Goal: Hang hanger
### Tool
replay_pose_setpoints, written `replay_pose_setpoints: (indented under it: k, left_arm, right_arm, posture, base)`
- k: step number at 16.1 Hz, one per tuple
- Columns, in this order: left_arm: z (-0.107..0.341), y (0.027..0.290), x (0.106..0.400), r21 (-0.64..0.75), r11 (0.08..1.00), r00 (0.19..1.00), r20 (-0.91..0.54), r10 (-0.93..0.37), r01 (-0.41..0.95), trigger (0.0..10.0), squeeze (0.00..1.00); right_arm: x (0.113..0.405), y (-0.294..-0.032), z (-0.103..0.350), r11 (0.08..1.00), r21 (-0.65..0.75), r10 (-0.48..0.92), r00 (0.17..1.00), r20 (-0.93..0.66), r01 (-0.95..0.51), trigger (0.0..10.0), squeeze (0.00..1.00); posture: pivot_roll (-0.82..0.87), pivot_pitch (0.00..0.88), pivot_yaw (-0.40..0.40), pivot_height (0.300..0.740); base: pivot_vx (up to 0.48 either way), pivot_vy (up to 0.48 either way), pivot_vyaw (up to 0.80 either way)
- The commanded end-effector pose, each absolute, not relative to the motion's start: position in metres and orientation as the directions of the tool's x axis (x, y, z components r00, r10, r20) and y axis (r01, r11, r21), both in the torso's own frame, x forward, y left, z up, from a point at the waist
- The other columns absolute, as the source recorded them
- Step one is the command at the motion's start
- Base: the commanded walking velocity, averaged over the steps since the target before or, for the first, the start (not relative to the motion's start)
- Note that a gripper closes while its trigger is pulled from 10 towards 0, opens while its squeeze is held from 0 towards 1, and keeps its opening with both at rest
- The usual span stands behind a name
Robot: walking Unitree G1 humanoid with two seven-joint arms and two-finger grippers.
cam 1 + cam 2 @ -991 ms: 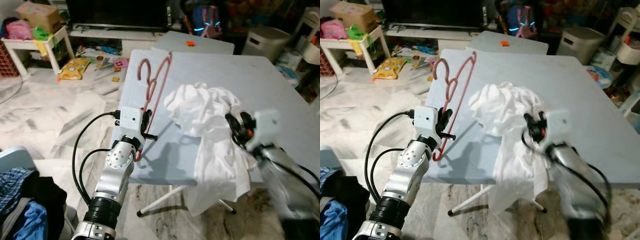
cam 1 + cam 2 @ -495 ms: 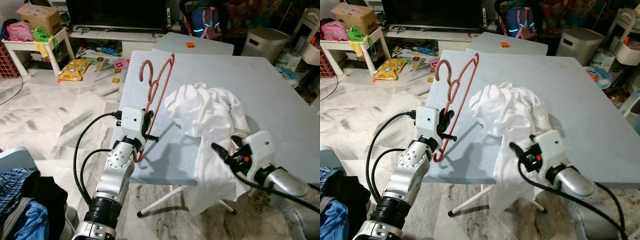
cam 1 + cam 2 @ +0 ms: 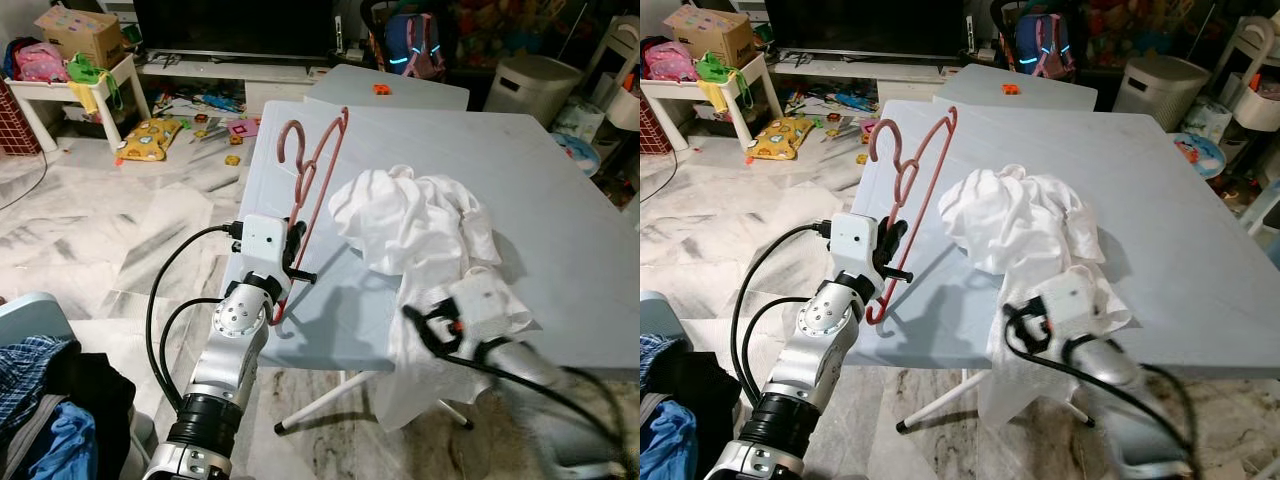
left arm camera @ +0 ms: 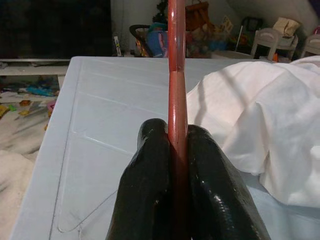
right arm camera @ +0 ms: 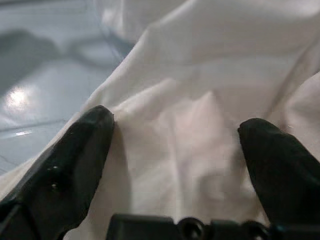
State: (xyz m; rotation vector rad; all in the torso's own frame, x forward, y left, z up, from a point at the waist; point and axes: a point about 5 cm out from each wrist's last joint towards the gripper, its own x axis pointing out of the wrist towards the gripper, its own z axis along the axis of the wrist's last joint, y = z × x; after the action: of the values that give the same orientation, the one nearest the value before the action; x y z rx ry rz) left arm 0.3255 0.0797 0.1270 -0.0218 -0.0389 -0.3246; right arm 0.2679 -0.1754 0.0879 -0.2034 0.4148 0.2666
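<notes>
Since half a second ago the right claw (image 5: 175, 145) has dropped to the near edge of the grey worktop (image 3: 560, 190), fingers spread wide against the white garment (image 3: 410, 225) that is heaped there and drapes over the edge. At left, unchanged: left claw (image 4: 172, 150) clamped on the red hanger (image 3: 318, 175), held upright over the worktop's left edge, hook uppermost.
</notes>
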Motion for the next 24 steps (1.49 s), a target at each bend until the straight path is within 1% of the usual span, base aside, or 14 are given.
replay_pose_setpoints:
  k: [1,2,3,4,5,13,14,16,21,24]
  left_arm:
    - [0.127,0.078,0.325,-0.012,0.945,0.945,0.039,-0.326,0.326,10.0,0.0]
    - [0.127,0.078,0.324,-0.012,0.946,0.945,0.038,-0.325,0.325,10.0,0.0]
    - [0.127,0.078,0.324,-0.013,0.946,0.945,0.037,-0.324,0.324,10.0,0.0]
    - [0.127,0.078,0.324,-0.013,0.946,0.946,0.037,-0.323,0.324,10.0,0.0]
    - [0.127,0.078,0.323,-0.014,0.946,0.946,0.037,-0.323,0.324,10.0,0.0]
    - [0.126,0.078,0.323,-0.016,0.945,0.945,0.034,-0.325,0.325,10.0,0.0]
    - [0.125,0.078,0.323,-0.016,0.946,0.945,0.034,-0.325,0.325,10.0,0.0]
    - [0.126,0.078,0.323,-0.016,0.945,0.945,0.034,-0.325,0.326,10.0,0.0]
    - [0.125,0.077,0.322,-0.016,0.945,0.945,0.032,-0.325,0.325,10.0,0.0]
    - [0.125,0.077,0.322,-0.016,0.945,0.945,0.032,-0.325,0.325,10.0,0.0]
  right_arm:
    - [0.271,-0.175,0.085,0.947,-0.165,0.18,0.881,-0.438,-0.276,10.0,1.0]
    - [0.271,-0.172,0.081,0.952,-0.15,0.177,0.878,-0.445,-0.268,10.0,1.0]
    - [0.272,-0.167,0.076,0.948,-0.157,0.178,0.871,-0.458,-0.276,0.0,0.73]
    - [0.273,-0.167,0.073,0.947,-0.176,0.162,0.872,-0.462,-0.269,0.0,0.39]
    - [0.275,-0.167,0.072,0.957,-0.169,0.136,0.878,-0.459,-0.236,0.0,0.0]
    - [0.279,-0.171,0.071,0.968,-0.165,0.1,0.892,-0.441,-0.191,0.0,0.0]
    - [0.28,-0.17,0.072,0.974,-0.144,0.097,0.894,-0.437,-0.176,0.0,0.0]
    - [0.284,-0.17,0.073,0.995,-0.025,0.081,0.902,-0.423,-0.101,0.0,0.0]
    - [0.284,-0.173,0.071,0.997,-0.005,0.068,0.898,-0.434,-0.078,0.0,0.0]
    - [0.293,-0.173,0.071,0.996,0.089,0.026,0.904,-0.426,0.014,0.0,0.0]
  posture:
    - [0.05,0.0,-0.055,0.74]
    - [0.06,0.0,-0.057,0.74]
    - [0.06,0.0,-0.058,0.74]
    - [0.06,0.0,-0.058,0.74]
    - [0.06,0.0,-0.058,0.74]
    - [0.06,0.0,-0.062,0.74]
    - [0.06,0.0,-0.06,0.74]
    - [0.06,0.0,-0.06,0.74]
    - [0.06,0.0,-0.063,0.74]
    - [0.06,0.0,-0.064,0.74]
  base:
    - [0.0,0.0,0.0]
    - [0.0,0.0,0.0]
    - [0.0,0.0,0.0]
    - [0.0,0.0,0.0]
    - [0.0,0.0,0.0]
    - [0.0,0.0,0.0]
    - [0.0,0.0,0.0]
    - [0.0,0.0,0.0]
    - [0.0,0.0,0.0]
    - [0.0,0.0,0.0]
